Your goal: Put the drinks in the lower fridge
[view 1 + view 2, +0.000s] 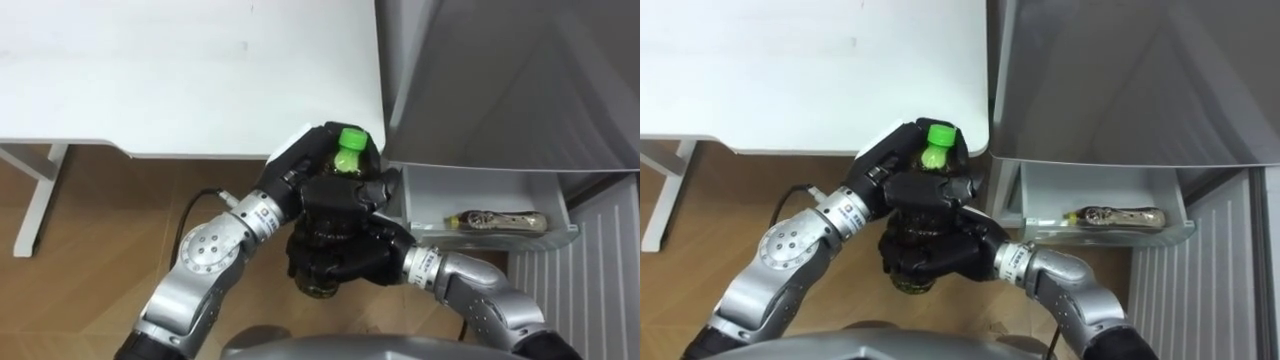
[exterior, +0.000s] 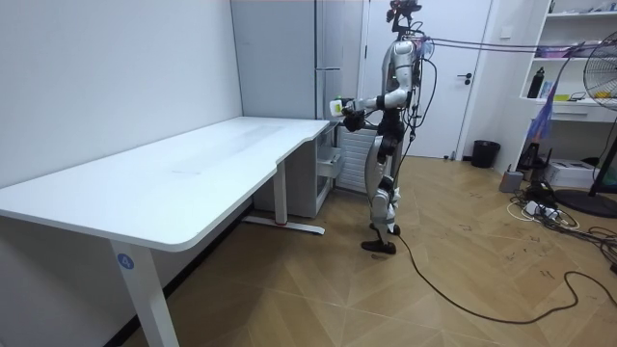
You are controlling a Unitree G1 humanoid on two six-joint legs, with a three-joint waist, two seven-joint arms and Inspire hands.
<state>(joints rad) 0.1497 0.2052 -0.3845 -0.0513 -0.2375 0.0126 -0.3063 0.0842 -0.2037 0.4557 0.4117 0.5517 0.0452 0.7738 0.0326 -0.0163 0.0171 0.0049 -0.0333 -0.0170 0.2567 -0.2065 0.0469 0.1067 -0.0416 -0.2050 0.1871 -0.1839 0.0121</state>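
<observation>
The dark drink bottle with the bright green cap [image 1: 349,150] is held in 2 hands, off the corner of the white surface [image 1: 180,70]. Its long axis runs from the cap, nearest that corner, back toward the robot's body. The left hand [image 1: 298,172] is curled round the upper part and the right hand [image 1: 350,252] is wrapped round the lower body. The open pale compartment [image 1: 430,190] of the grey fridge [image 1: 520,80] lies to the bottle's right and lower down, with 1 brown bottle [image 1: 497,219] lying flat in it. The right hand is nearer, so the bottle likely has to go rightward and down.
</observation>
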